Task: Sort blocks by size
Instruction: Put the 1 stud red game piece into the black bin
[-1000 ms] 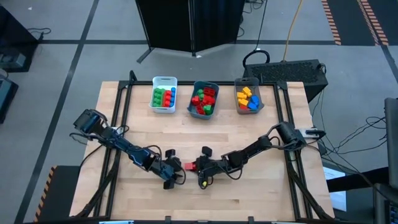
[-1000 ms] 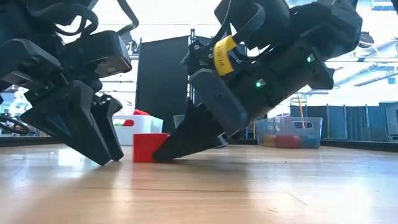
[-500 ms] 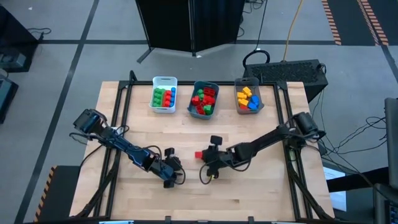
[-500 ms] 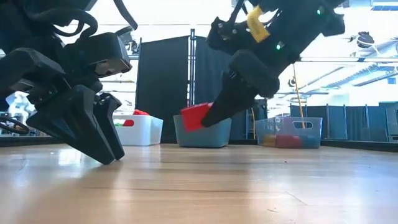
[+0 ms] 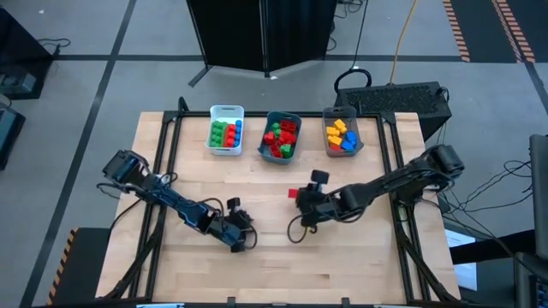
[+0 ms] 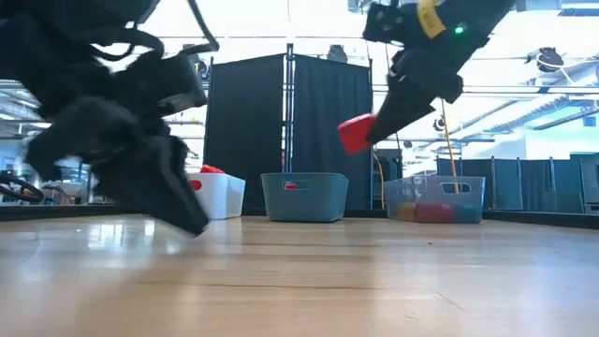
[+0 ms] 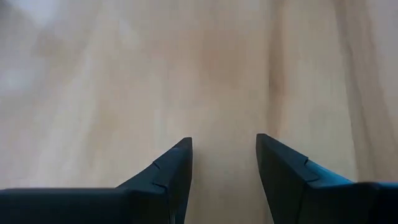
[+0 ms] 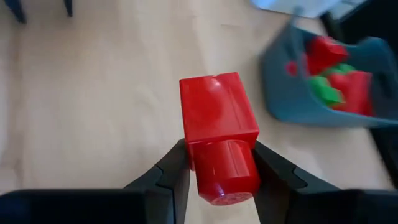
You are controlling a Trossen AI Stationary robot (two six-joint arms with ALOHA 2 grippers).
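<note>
My right gripper is shut on a red block and holds it in the air over the middle of the table, short of the teal bin; the block also shows in the low view. My left gripper stands open just above the bare wood near the table's middle, with nothing between its fingers. Other blocks lie in three bins at the far edge: green, red and blue ones in the white bin, red and green in the teal bin, yellow, blue and red in the grey bin. My right gripper pinches the red block between its two fingers at its studded end, one finger on each side. The rest of the block juts out beyond the fingertips. The fingers slant down from the table's right side. The block is lifted clear of the table.
The three bins stand in a row along the far edge. The wooden tabletop lies open between the bins and the arms. Cables trail from both arms over the wood.
My right gripper has lifted the red block off the table near my left gripper. It has carried it up and toward the far right, nearer the teal bin, tipping as it rose. My left gripper has swivelled a little in place.
</note>
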